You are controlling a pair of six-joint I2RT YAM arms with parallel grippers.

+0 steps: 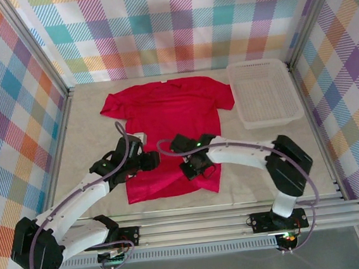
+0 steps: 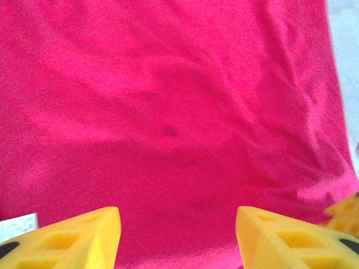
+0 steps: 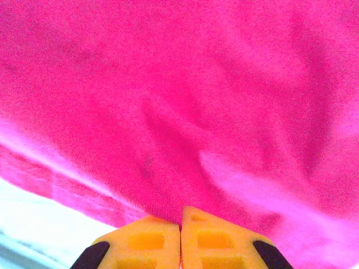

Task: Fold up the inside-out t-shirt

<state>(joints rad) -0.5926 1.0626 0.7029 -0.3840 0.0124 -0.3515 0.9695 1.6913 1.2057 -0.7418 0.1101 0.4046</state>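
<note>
The inside-out t-shirt [image 1: 171, 110] is bright red and lies spread flat on the table, neck toward the back. My left gripper [image 1: 151, 161] hovers over the shirt's lower left side. In the left wrist view it [image 2: 176, 224] is open, its yellow fingers wide apart with flat red cloth [image 2: 168, 84] between them. A small white tag [image 2: 17, 227] pokes out by the left finger. My right gripper [image 1: 192, 168] sits on the lower middle of the shirt. Seen from the right wrist, it [image 3: 180, 216] is shut, pinching a raised fold of the cloth [image 3: 168, 84].
A white mesh basket [image 1: 264, 91] stands at the back right, just beside the shirt's right sleeve. Checked walls close in the table on three sides. Bare table [image 1: 266, 171] lies to the right of the hem and along the left edge.
</note>
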